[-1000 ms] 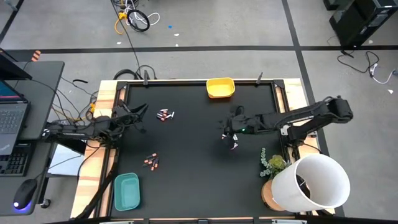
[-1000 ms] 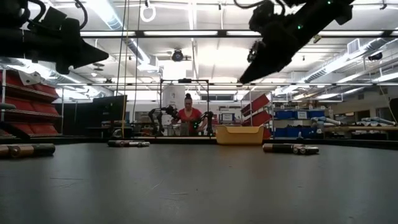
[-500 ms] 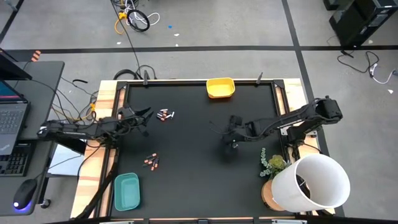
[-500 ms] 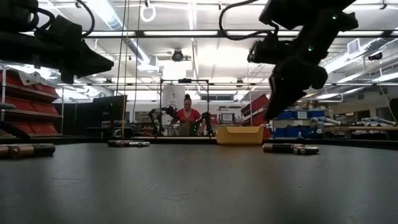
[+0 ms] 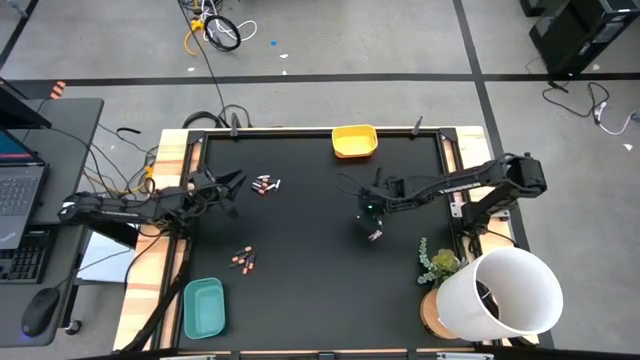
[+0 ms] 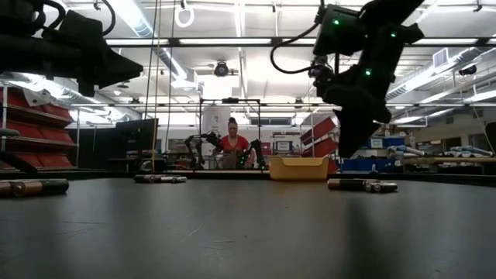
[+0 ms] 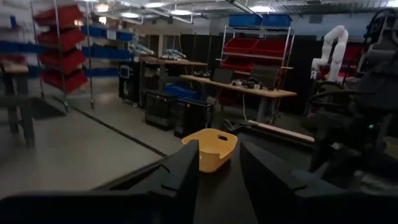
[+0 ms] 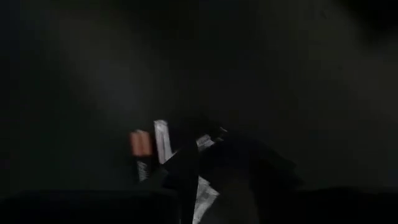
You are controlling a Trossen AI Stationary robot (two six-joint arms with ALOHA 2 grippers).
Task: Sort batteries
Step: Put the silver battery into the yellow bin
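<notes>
The right gripper [image 5: 372,214] now points down over the middle-right of the black tabletop [image 5: 310,260], directly above a small cluster of batteries [image 5: 376,235] — a second ago it hung higher and tilted, then swung lower and turned toward them. Its own wrist view looks straight down on silvery-white and copper-ended cells [image 8: 152,146] lying just beside its dark fingers [image 8: 186,174], but whether the jaws are apart or closing I cannot tell from that dim view. Nothing appears to be held.

The left gripper [image 5: 232,184] hovers near the left edge of the tabletop, its jaws apart with the yellow plastic bin [image 7: 210,148] showing in the gap between them; it has edged only slightly toward the nearby cluster of red-ended batteries [image 5: 265,184].

A third group of copper-and-black batteries [image 5: 243,261] lies lower left, near the teal tray [image 5: 204,306]. The yellow bin sits at the far edge.

By the look of it, the right arm has gone from approach to lining up a pick — sorting has barely begun, since all three groups still rest on the tabletop.
</notes>
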